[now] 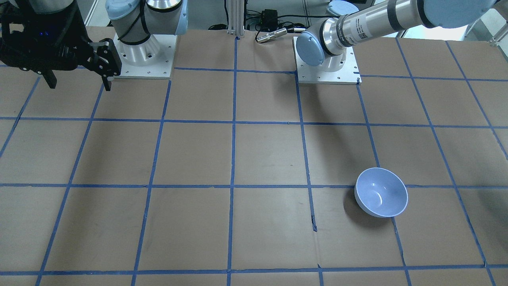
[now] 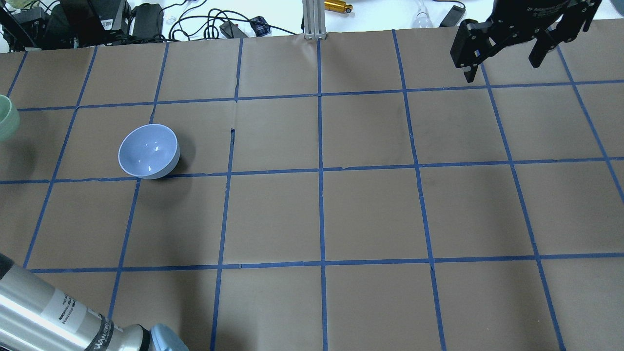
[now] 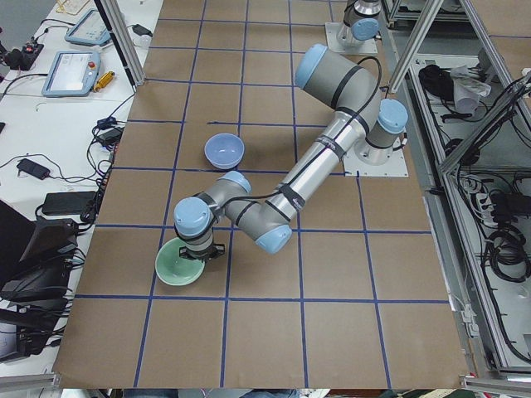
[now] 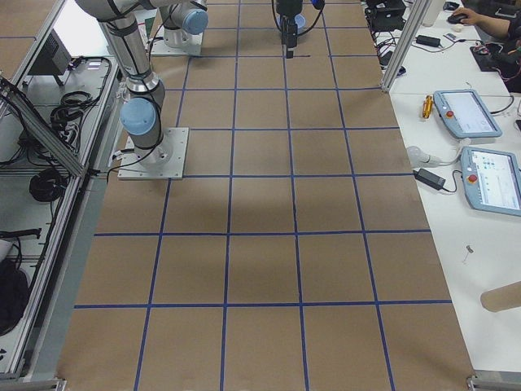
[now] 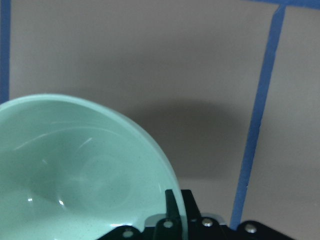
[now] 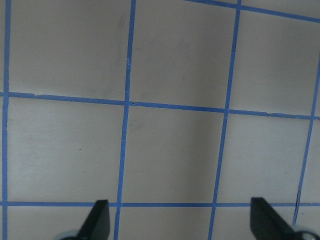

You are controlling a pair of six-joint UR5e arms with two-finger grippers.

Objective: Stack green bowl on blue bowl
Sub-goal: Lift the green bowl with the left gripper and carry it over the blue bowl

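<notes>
left gripper (image 5: 177, 201) looks pinched shut on the rim of the glossy mint-green plastic bowl (image 5: 75, 175) at the left end of the table (image 2: 370, 214), the round pale blue bowl (image 2: 148, 151) sits well apart toward the robot's right, and the right gripper (image 6: 180, 215) hangs wide open, empty, way further off.

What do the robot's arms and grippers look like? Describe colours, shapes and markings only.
Both arms are silver-grey tubes with pale blue joint caps. The left arm carries a white printed label on its forearm; a black cable loops round the right arm near its base. The right gripper is black, two-fingered, with white lettering.
</notes>
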